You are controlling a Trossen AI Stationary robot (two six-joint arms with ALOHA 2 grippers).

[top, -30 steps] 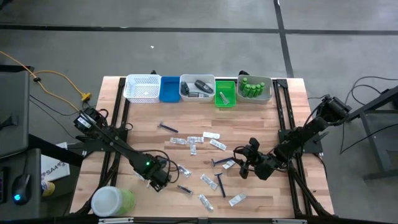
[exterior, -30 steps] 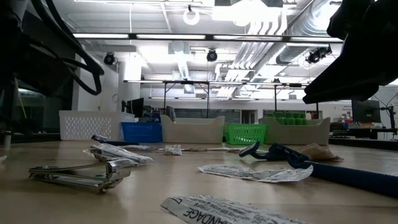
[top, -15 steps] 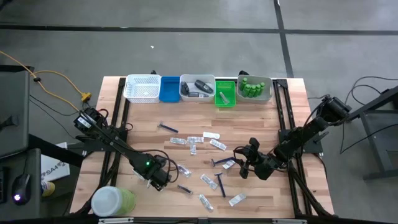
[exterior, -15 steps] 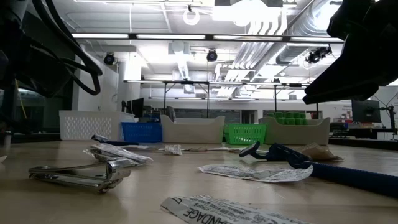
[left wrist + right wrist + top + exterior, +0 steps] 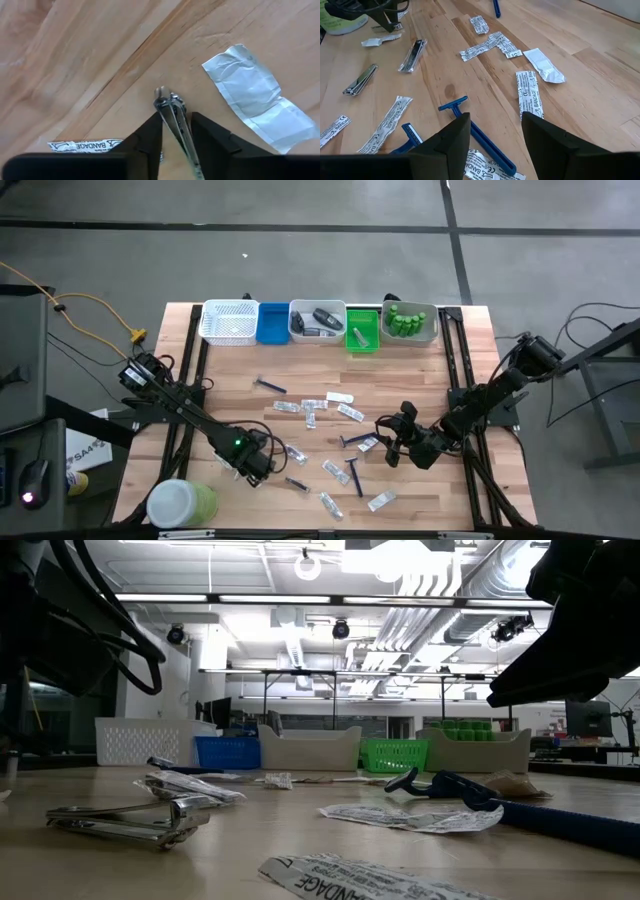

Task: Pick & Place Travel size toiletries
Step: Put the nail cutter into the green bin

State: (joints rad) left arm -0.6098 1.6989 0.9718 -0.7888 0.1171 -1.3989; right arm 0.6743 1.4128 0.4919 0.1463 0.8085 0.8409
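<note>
Left jaws astride nail clipper [image 5: 172, 112]

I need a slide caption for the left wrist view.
Left tool closing around a metal nail clipper on the wooden table.

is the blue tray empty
Yes, the high view shows only the bare blue floor of the blue tray, nothing in it.

The left arm reached from the table's left edge toward its front, its left gripper [image 5: 257, 468] low over the wood, fingers [image 5: 150, 137] narrowed around a thin metal piece. The right arm stretched in from the right, its right gripper [image 5: 392, 442] parted and hovering.
</note>
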